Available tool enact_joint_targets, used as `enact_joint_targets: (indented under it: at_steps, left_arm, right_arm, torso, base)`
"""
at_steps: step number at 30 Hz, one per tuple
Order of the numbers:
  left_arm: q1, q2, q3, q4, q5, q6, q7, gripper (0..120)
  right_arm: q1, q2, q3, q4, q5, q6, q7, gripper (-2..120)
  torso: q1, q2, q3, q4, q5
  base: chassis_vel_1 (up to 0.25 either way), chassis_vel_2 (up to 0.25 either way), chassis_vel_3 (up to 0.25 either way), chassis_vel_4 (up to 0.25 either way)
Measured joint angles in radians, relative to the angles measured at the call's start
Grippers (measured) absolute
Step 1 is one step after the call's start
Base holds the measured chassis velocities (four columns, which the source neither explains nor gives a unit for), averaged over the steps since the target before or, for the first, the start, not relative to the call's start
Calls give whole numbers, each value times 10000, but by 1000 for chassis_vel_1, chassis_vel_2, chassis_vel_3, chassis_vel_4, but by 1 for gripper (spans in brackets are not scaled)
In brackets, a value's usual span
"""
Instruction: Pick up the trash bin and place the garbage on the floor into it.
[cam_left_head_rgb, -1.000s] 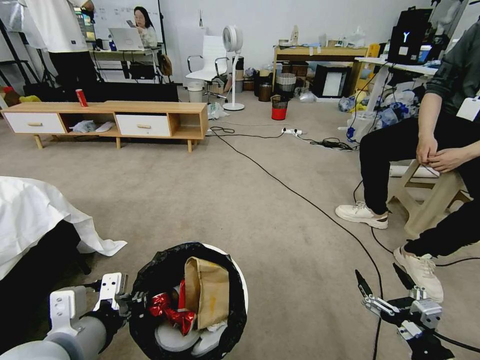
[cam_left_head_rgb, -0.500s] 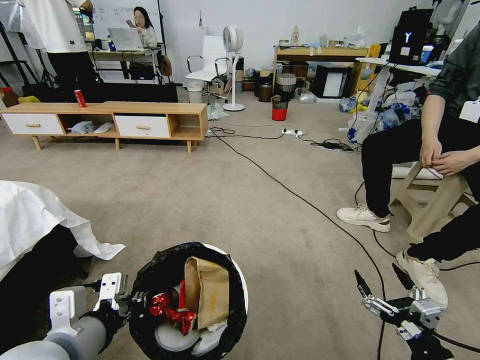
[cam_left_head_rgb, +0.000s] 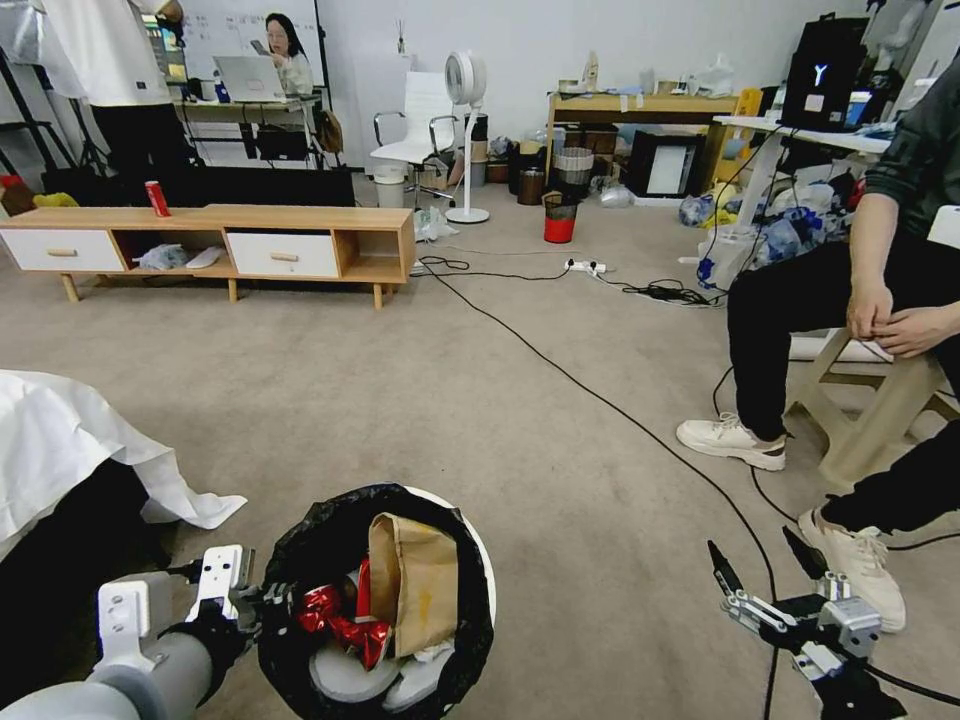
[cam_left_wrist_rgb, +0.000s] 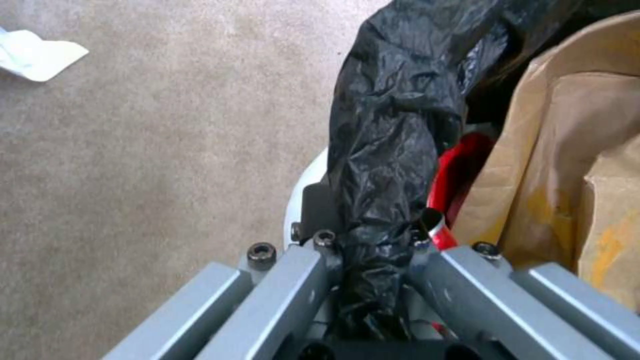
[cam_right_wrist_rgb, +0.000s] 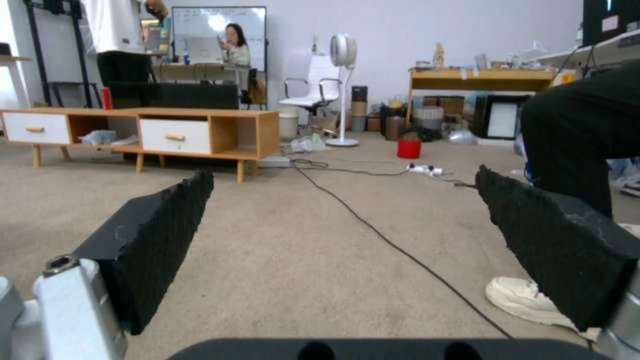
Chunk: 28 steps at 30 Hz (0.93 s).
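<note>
Head view: my left gripper was clamped on the trash bin's bagged rim, garbage inside it; right gripper hung wide open, empty. Next, I judged, meant finding further litter on the floor.

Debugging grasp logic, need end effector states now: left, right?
Left end effector: shut on bin rim, pinching the black bag.
Right end effector: open, empty, low over the carpet.

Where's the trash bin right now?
Low in the head view, on the robot's left, the trash bin hangs by its rim from the left gripper, beside the white sheet.
</note>
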Motion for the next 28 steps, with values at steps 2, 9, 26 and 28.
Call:
enact_joint_targets:
  at_steps: [2,9,26,28]
  left_arm:
    - [0,1,-1,0,0,0,0,1]
    - [-2,15,-10,-2,-7,0,6,1]
    - [-25,18,-28,-17,-17,0,5,1]
    - [-26,21,-27,-17,-17,0,5,1]
  right_arm:
    - [-1,2,0,1,0,0,-1,100]
    - [-25,7,2,30,0,-5,-10,100]
    - [-39,-4,9,58,24,-13,-45,100]
    - [-42,-8,10,67,29,-13,-45,100]
  torso:
    - [-1,0,0,-1,-1]
    - [0,0,0,-1,-1]
    - [-1,0,0,0,-1]
    - [0,0,0,1,-1]
  base:
    - [-43,35,52,-38]
    - [-36,45,57,-49]
    - [-47,40,37,-37]
    - [-46,46,64,-47]
